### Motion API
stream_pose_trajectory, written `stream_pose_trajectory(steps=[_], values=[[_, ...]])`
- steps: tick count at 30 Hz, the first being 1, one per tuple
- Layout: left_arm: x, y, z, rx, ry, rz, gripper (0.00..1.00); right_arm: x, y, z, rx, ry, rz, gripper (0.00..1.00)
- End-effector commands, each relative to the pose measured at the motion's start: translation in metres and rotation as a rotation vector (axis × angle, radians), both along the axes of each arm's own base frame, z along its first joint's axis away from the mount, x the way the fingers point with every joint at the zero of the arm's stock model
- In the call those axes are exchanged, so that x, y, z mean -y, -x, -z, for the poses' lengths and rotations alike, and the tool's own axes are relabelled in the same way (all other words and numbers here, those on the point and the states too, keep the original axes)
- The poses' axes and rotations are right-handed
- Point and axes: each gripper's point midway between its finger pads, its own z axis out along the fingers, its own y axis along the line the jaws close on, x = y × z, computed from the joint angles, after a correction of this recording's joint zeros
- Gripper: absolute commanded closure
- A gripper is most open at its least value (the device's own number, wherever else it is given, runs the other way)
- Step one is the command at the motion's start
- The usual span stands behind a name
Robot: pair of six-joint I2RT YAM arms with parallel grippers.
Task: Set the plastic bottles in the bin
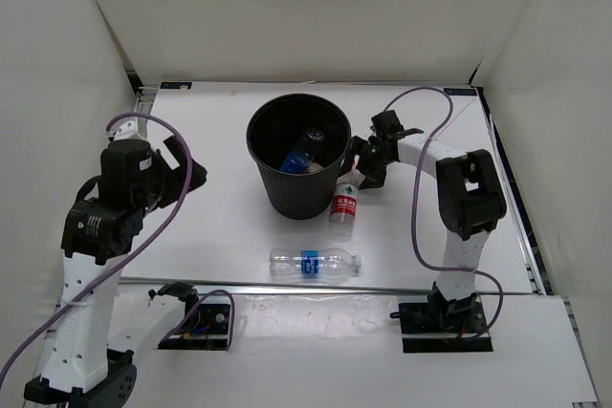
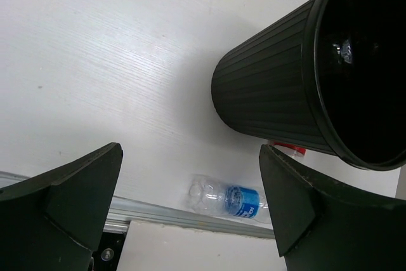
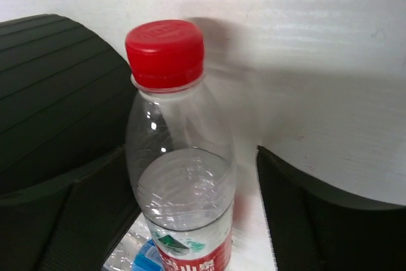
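Observation:
The black bin point(image 1: 296, 200) stands at mid table, with a blue-labelled bottle point(image 1: 304, 150) lying inside it. A clear bottle with a red cap and red label point(image 1: 344, 205) lies by the bin's right side. My right gripper point(image 1: 360, 175) is open around its upper part. In the right wrist view this bottle point(image 3: 181, 176) sits between the fingers point(image 3: 298, 220), with a gap on its right, and the bin wall point(image 3: 51, 80) is at left. Another blue-labelled bottle point(image 1: 314, 263) lies near the front edge. My left gripper point(image 1: 184, 161) hangs open and empty left of the bin.
A metal rail point(image 1: 402, 289) runs along the table's front edge, just in front of the lying bottle point(image 2: 231, 198). White walls enclose the table on three sides. A purple cable point(image 1: 421, 140) loops over the right arm. The bin point(image 2: 266, 93) fills the upper right of the left wrist view.

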Motion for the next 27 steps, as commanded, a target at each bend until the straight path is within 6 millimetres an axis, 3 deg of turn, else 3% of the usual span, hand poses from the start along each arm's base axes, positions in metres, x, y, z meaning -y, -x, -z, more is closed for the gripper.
stream_pose_trajectory(steps=[1,6,10,16,18,22,23,24,27], values=[[-0.005,-0.001,-0.002,-0.002,-0.010,-0.031,0.00,-0.001,0.015,0.006,-0.046,-0.012,-0.020,0.19],[-0.005,-0.002,-0.001,-0.002,-0.010,-0.031,0.00,0.025,0.028,0.014,-0.093,-0.006,0.025,0.38],[-0.004,-0.006,0.013,-0.028,-0.007,-0.037,0.00,0.053,0.021,0.002,-0.069,-0.009,0.085,0.65],[0.004,-0.014,0.016,-0.015,0.022,-0.017,0.00,0.085,0.009,-0.048,0.062,-0.017,0.154,0.66],[0.004,-0.018,0.017,-0.013,0.015,-0.012,0.00,0.100,0.003,-0.081,0.138,-0.029,0.198,0.66],[0.005,-0.024,0.015,-0.003,0.009,-0.007,0.00,0.125,-0.016,-0.180,0.373,-0.049,0.265,0.69],[0.005,-0.026,0.018,-0.013,-0.002,-0.001,0.00,0.128,-0.017,-0.199,0.405,-0.040,0.275,0.69],[0.007,-0.027,0.016,-0.002,-0.002,0.012,0.00,0.130,-0.028,-0.239,0.498,-0.044,0.283,0.69],[0.007,-0.031,0.020,0.000,-0.010,0.018,0.00,0.126,-0.032,-0.302,0.626,-0.087,0.272,0.69]])
